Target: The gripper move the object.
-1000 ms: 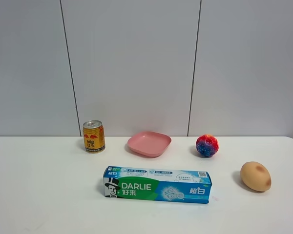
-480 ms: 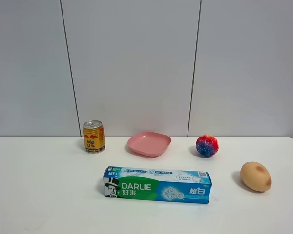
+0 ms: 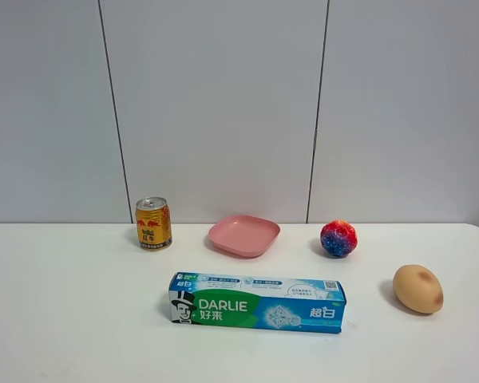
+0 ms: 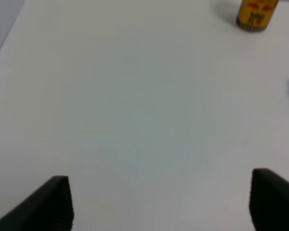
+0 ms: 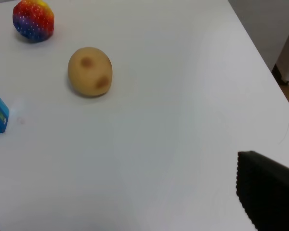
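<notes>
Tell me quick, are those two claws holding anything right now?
Left gripper: jaws wide open, holding nothing; the gold can stands far off.
Right gripper: jaws open, holding nothing.

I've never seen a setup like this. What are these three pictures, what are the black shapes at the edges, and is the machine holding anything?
This is a robot with two arms, and each picture comes from a different camera. The high view looks from above at a white table: a gold can, a pink plate, a multicoloured ball, a toothpaste box and a tan, egg-shaped object. No arm shows there.

The other two cameras sit on the arms' wrists. The black shapes are the fingers of each end effector. The left end effector has its fingers spread wide over bare table, with the can far ahead. Of the right end effector, one finger shows clearly; its fingers also look spread apart, with the egg-shaped object and ball beyond. Neither holds anything.
</notes>
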Tool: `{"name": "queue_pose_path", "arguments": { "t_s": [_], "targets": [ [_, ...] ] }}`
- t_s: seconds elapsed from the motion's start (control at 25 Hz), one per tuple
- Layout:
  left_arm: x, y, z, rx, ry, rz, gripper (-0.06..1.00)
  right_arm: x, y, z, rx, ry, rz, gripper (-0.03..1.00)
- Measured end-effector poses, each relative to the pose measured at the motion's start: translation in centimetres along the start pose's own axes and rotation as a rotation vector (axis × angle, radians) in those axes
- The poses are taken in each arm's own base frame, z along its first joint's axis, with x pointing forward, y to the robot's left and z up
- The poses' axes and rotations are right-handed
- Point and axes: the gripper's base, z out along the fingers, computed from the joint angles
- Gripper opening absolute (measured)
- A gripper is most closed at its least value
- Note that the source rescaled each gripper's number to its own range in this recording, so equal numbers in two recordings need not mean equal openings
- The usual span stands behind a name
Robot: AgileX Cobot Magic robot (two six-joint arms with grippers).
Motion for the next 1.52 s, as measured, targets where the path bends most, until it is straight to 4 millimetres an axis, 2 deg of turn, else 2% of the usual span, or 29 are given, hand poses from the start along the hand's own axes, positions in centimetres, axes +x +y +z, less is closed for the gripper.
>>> {"name": "queue_pose_path", "arguments": {
  "t_s": [0.2,0.64,1.52],
  "targets": [
    [1.4,-0.2,1.8,-0.02,0.072,-0.017,0.4,0.0,0.0,0.0,0.0,0.0,0.0,1.0],
    [1.1,-0.9,2.8,-0.027,-0.025,-0.047,0.4,0.0,0.0,0.0,0.0,0.0,0.0,1.0],
    [1.1,-0.9,2.6,-0.027,-0.057,-0.052,0.4,0.0,0.0,0.0,0.0,0.0,0.0,1.0]
  ]
}}
